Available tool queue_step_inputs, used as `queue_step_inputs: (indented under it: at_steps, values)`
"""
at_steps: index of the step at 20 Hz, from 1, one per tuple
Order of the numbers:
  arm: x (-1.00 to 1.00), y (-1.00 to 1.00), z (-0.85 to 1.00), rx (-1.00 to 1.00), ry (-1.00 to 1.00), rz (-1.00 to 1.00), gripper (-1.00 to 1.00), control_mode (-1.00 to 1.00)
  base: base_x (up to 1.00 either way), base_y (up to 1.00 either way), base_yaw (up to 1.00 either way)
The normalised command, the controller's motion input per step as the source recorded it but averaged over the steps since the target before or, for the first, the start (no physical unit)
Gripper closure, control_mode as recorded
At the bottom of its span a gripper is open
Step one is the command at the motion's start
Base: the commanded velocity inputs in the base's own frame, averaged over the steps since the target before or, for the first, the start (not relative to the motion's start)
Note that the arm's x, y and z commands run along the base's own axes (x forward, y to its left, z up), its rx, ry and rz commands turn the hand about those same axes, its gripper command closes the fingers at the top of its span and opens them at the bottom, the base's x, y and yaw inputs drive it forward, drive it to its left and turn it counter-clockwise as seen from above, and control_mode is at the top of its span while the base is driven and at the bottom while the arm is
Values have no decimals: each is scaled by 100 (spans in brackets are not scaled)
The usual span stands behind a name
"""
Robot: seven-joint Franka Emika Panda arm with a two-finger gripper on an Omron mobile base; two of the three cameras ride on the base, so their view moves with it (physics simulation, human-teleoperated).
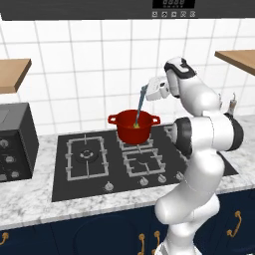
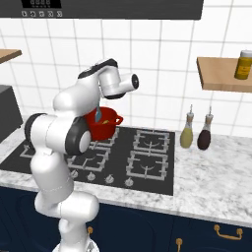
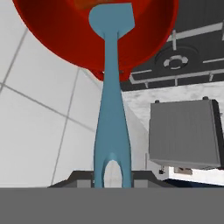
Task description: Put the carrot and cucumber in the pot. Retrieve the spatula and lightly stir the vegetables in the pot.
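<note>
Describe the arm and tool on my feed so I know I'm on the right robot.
The arm is one glossy white limb of rounded, bulging segments with dark grey to black bands at the joints. No cables or markings show. The hand is a white blocky body with a dark cap behind it. The tool ends in two small dark fingers, seen as flat grey-black tips in the hand view.
</note>
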Motion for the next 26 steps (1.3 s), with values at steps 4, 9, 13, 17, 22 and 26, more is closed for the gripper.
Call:
queue_step_inputs:
  at_steps: [4,9,13,17,22,26]
  values:
    - [39,0,-29,0,0,0,100,-100,0,0,0]
    - [35,0,-31,0,0,0,100,-100,0,0,0]
    - [30,0,-32,0,1,0,100,-100,0,0,0]
    - [29,0,-31,0,1,0,100,-100,0,0,0]
    - [22,0,-26,0,0,0,100,-100,0,0,0]
    - [0,-14,-13,0,0,0,100,-100,0,0,0]
